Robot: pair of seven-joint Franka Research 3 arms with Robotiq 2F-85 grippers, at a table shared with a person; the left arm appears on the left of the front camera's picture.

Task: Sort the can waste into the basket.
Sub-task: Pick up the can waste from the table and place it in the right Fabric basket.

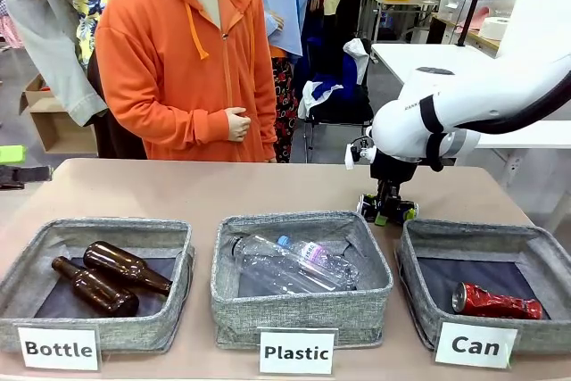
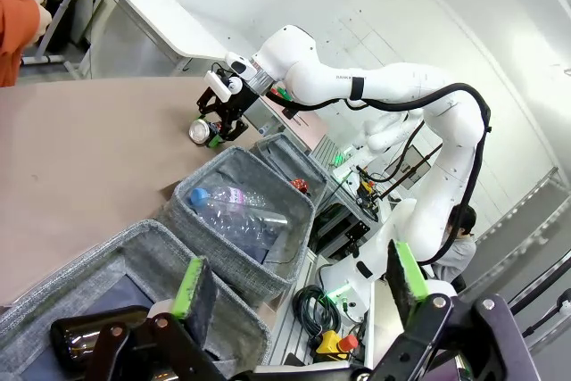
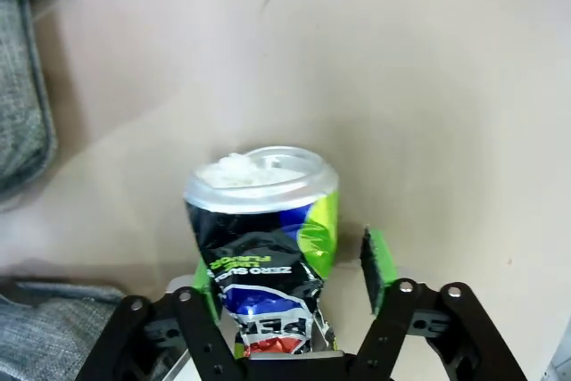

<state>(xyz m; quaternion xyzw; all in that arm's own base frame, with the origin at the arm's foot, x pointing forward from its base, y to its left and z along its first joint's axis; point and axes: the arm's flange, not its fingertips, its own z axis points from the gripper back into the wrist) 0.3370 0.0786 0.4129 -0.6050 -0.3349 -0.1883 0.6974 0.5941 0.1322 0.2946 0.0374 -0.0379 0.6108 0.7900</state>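
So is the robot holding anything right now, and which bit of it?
Not yet. The right gripper is open around the lower body of the blue can on the table, jaws not closed. The left gripper holds nothing.

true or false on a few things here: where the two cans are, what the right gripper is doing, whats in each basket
1. The red can lies inside the basket signed "Can". True.
2. The dark blue can is already in that basket. False: it lies on the table, between the fingers of the right gripper.
3. The right gripper has shut tight on the blue can. False: its jaws stand open around the can, with a gap at one pad.
4. The "Plastic" bin holds clear plastic bottles. True.
5. The "Bottle" bin holds three brown bottles. False: two brown bottles lie in it.
6. The left gripper is open and holds nothing. True.
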